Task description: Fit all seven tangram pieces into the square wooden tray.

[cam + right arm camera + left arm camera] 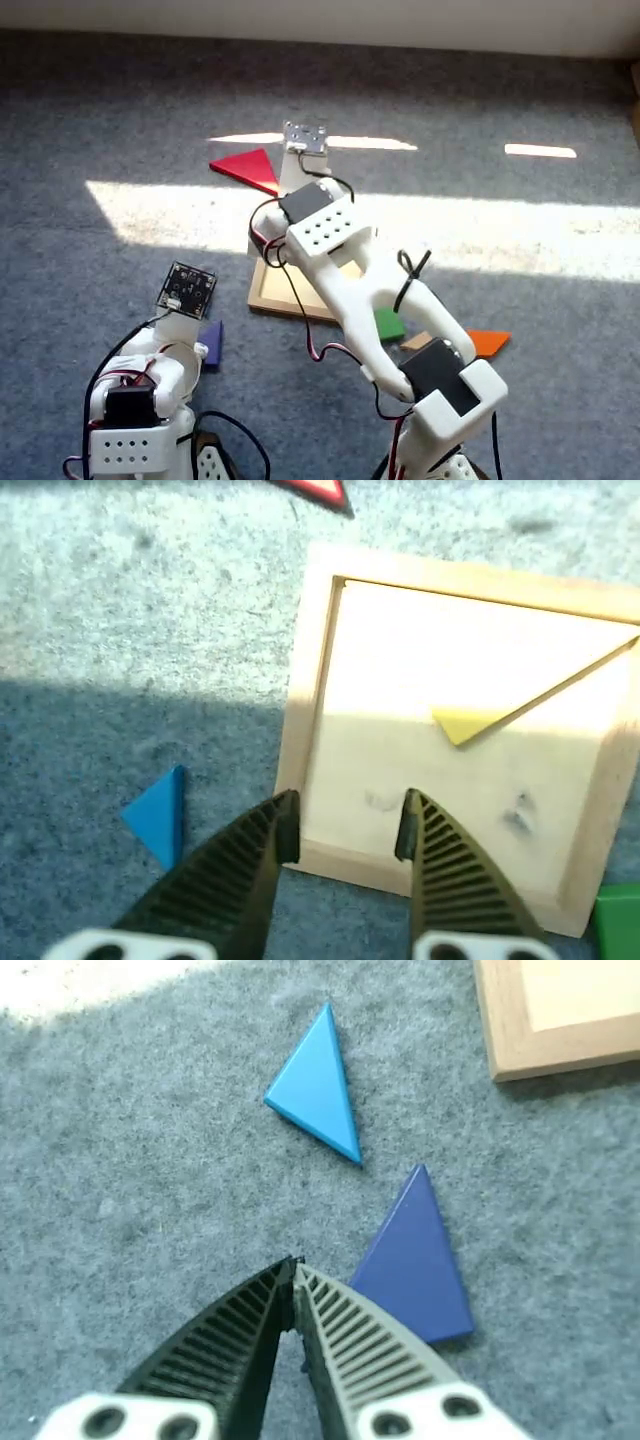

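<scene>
Dark-blue triangle (412,1260): flat on carpet (120,1160), just beside left tool (294,1266), long axis pointing on toward wooden tray (505,1020). Left tool: pressed together, nearer of the two; likely next pick. Right tool (347,815): spread, above tray edge; yellow piece (468,722) inside.

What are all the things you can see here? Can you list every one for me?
wooden tray: one, pale wood, on the carpet below the right arm.
yellow piece: one, yellow, inside the tray.
red triangle: one, red, on the carpet past the tray's far side.
light blue triangle: one, light blue, on the carpet beside the tray.
dark blue triangle: one, dark blue, on the carpet by the left end effector.
green piece: one, green, near the tray, partly hidden by the arm.
orange piece: one, orange, on the carpet beside the right arm.
carpet: one, grey, under everything.
left end effector: one, dark, shut, over the carpet.
right end effector: one, dark, open, over the tray's edge.
</scene>
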Controlling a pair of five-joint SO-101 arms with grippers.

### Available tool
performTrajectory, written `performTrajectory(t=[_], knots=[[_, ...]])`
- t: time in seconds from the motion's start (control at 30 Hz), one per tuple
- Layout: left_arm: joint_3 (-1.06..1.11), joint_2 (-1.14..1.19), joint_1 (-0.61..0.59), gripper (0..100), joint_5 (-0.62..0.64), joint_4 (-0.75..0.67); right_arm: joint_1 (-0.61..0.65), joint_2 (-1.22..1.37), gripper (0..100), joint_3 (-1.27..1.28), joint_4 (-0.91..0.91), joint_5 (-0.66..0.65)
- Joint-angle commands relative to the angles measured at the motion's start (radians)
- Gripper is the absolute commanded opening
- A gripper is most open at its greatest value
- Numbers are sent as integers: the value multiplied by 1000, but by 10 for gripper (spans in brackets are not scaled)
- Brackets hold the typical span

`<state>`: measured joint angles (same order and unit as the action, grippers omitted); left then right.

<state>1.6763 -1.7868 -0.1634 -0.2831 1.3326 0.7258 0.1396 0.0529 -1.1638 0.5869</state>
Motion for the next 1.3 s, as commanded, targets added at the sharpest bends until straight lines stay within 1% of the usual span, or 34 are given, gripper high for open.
performTrajectory(t=[0.0, 0.13, 0.3, 0.4, 0.53, 0.6, 0.73, 0.87, 0.97, 1.13, 1.2, 1.27], knots=[[21, -28, -10, 7, -9, 5, -13, -15, 148, -53, 73, -29], [21, -28, -10, 7, -9, 5, -50, -15, 148, -47, 214, -256], [21, -28, -10, 7, -9, 5, -91, -12, 154, -47, 421, -466], [21, -28, -10, 7, -9, 5, -84, -8, 203, -45, 506, -580], [21, -28, -10, 7, -9, 5, -74, 87, 303, -51, 512, -609], [21, -28, -10, 7, -9, 5, -73, 162, 307, -84, 526, -609], [21, -28, -10, 7, -9, 5, -76, 326, 307, -236, 526, -609], [21, -28, -10, 7, -9, 5, -84, 381, 307, -361, 521, -609], [21, -28, -10, 7, -9, 5, -102, 360, 307, -374, 410, -609], [21, -28, -10, 7, -9, 5, -143, 259, 304, -369, 136, -609], [21, -28, -10, 7, -9, 5, -156, 211, 259, -367, 28, -609], [21, -28, -10, 7, -9, 5, -176, 159, 156, -367, -61, -609]])
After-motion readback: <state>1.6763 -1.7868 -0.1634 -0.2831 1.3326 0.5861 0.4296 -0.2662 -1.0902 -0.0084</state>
